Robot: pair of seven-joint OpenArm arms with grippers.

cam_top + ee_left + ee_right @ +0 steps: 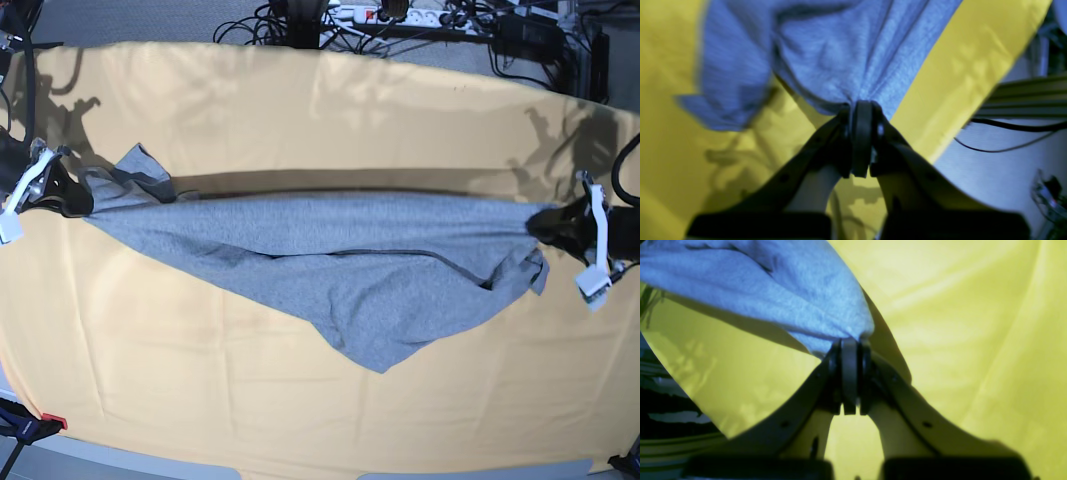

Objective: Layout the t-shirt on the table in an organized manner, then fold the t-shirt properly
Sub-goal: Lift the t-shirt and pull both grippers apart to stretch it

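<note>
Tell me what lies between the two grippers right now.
Only the t-shirt, stretched between the right gripper and the left gripper, with the table beneath. The base view shows it.

No readable text, labels, brands, numbers or signs in any view. Grey t-shirt (330, 265) shows only plain fabric, no lettering visible on the side facing up. Yellow table (320, 120) cover unmarked. Power strip (390, 14) and cables at the top edge of the base view too small and blurred to read. Both wrist views blurred; nothing legible on fabric or gripper parts.
</note>
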